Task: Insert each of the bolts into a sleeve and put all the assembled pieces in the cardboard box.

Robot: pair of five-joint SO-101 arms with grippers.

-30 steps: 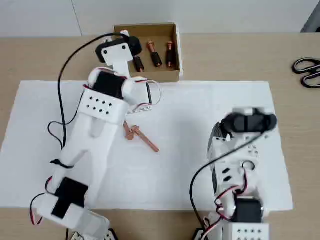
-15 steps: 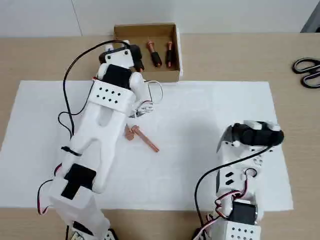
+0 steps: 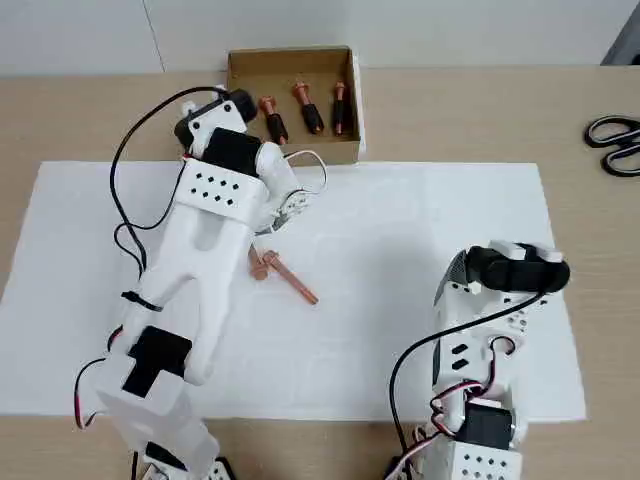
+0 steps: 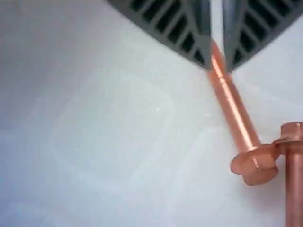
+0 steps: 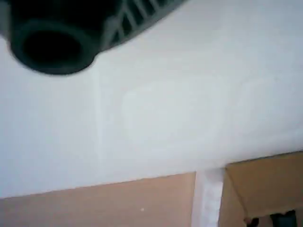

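Two bare copper bolts lie on the white paper (image 3: 400, 250). One bolt (image 4: 234, 113) (image 3: 259, 267) has its tip under my left gripper (image 4: 217, 64); the jaws stand almost together above it, and the tip shows through the slit. The second bolt (image 4: 293, 179) (image 3: 296, 283) lies beside it. In the high view the left arm (image 3: 225, 190) covers that gripper. My right gripper (image 3: 505, 268) hangs over the paper's right part, shut on a black sleeve (image 5: 49, 45). The cardboard box (image 3: 240, 70) at the back holds three assembled pieces (image 3: 308, 108).
Scissors (image 3: 612, 145) lie on the wooden table at the far right. Cables loop off the left arm beside the box. The box's corner (image 5: 265, 189) and the paper's edge show in the right wrist view.
The left arm has stayed near the bolts on the paper, and an assembled piece still lies in the box's left part. The right arm's head shifted slightly right and nearer.
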